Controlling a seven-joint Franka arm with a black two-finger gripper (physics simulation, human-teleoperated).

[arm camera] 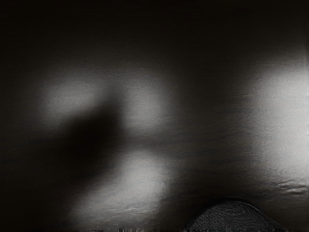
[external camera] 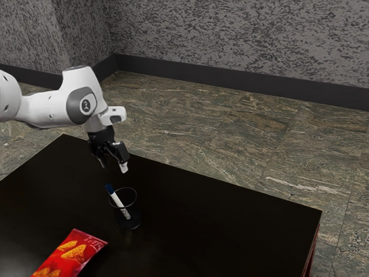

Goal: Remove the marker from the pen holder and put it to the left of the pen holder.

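Observation:
The black gripper (external camera: 114, 166) hangs above the table in the exterior view, its two fingers apart with nothing between them. Just below it stands the clear round pen holder (external camera: 134, 220). A white marker (external camera: 119, 203) with a dark blue end leans inside, that end up and sticking out over the rim toward the exterior view's left. In the wrist view a dark rounded shape (arm camera: 231, 217) lies at the lower edge; I cannot tell what it is.
A red chip bag (external camera: 72, 254) lies on the black table (external camera: 219, 225), nearer the exterior camera than the pen holder. The table's far edge runs behind the gripper. Light reflections and a dark shadow cover the surface in the wrist view.

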